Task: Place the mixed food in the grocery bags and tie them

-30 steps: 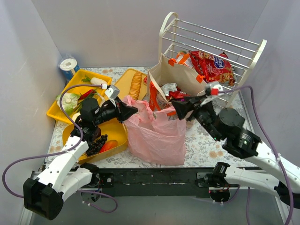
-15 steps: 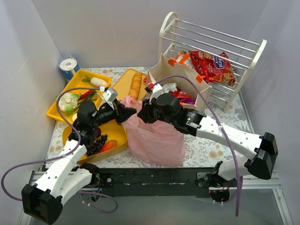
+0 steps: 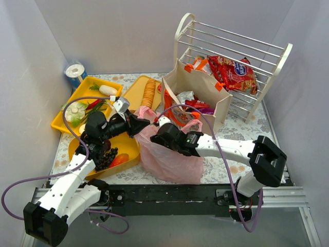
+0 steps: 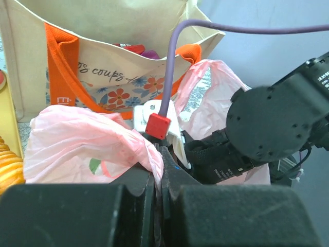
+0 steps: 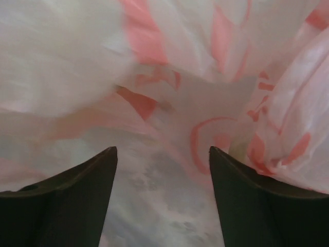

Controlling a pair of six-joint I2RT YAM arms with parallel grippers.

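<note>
Top view: pink bag (image 3: 175, 159) sits at lower centre of the frame on the patterned table (image 3: 241, 131), slumped, with its mouth toward the upper left.

- Left gripper (image 3: 145, 122) reaches in from the left to the bag's upper-left rim. In the left wrist view its jaws are pressed together with a fold of pink film pinched in the seam.
- Right gripper (image 5: 162, 154) comes in from the right and low across the bag top. In its wrist view both fingers (image 5: 67, 200) are spread wide, with pink film filling the frame all round. Whether the tips touch the film cannot be told; the view is too close and soft.

Beige tote (image 3: 198, 87) stands upright just behind the pink bag, above centre, its orange strap (image 4: 61, 67) hanging down the near face. Crinkly packets (image 3: 191, 100) show inside its open top. A red snack packet (image 3: 234, 72) lies on the wire rack (image 3: 231, 46) at upper right, beside the tote.

Left side of the frame: yellow trays (image 3: 131, 154) hold loose food. There are dark grapes (image 3: 105, 154) on the near tray and a stack of round biscuits (image 3: 149, 92) on the one behind the bag.
</note>
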